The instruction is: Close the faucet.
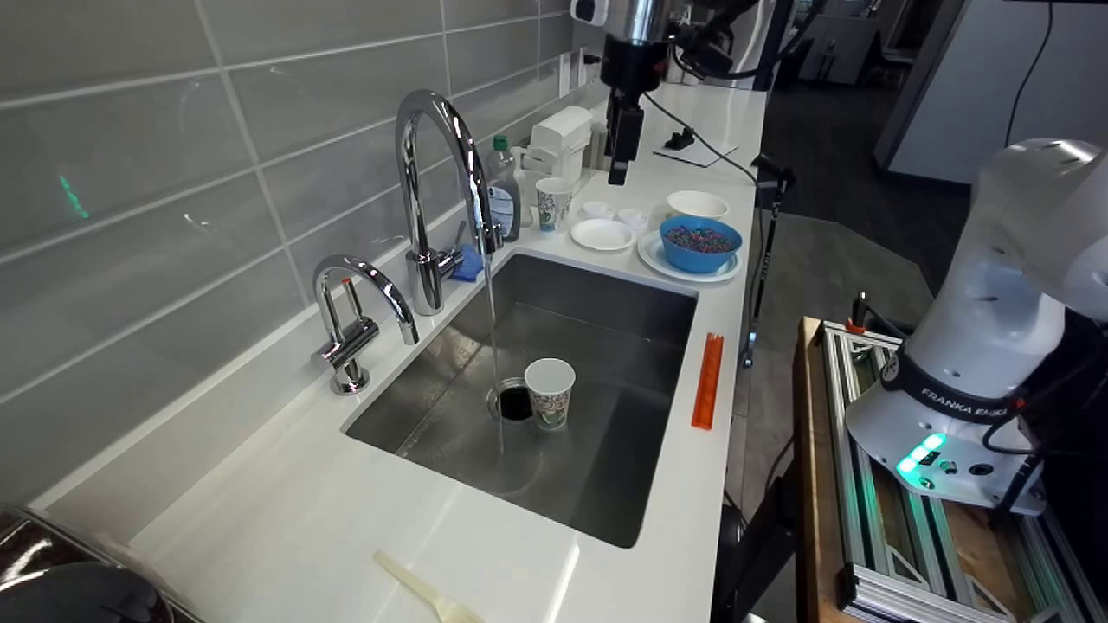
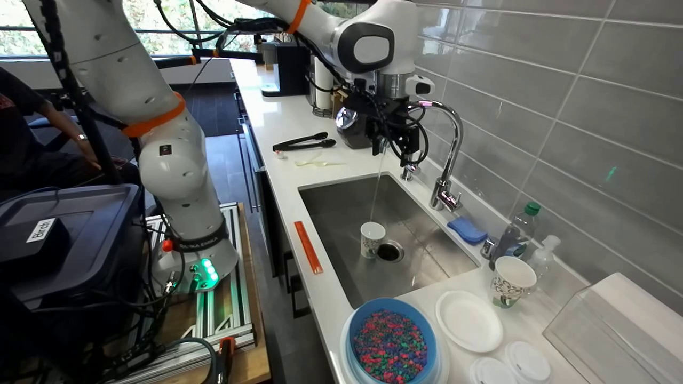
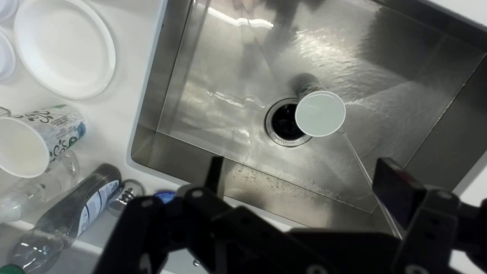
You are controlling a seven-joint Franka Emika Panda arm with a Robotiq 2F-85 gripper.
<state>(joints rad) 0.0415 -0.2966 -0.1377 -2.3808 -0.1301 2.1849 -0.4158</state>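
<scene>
Faucet (image 2: 457,134), beside sink (image 2: 347,250): spout partly hidden behind gripper (image 3: 300,169), in an exterior view. Drain (image 3: 283,122), inside sink: partly hidden by cup (image 3: 320,113), wrist view; rim lettering too small to read. Pale utensil (image 1: 427,591), near sink: cut off by lower edge, in an exterior view.

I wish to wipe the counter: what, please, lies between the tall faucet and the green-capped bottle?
Between the tall faucet and the bottle lies a blue sponge, in both exterior views; an exterior view also shows a chrome fitting there.

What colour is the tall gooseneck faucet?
Silvery chrome; the tall faucet shows best in an exterior view.
</scene>
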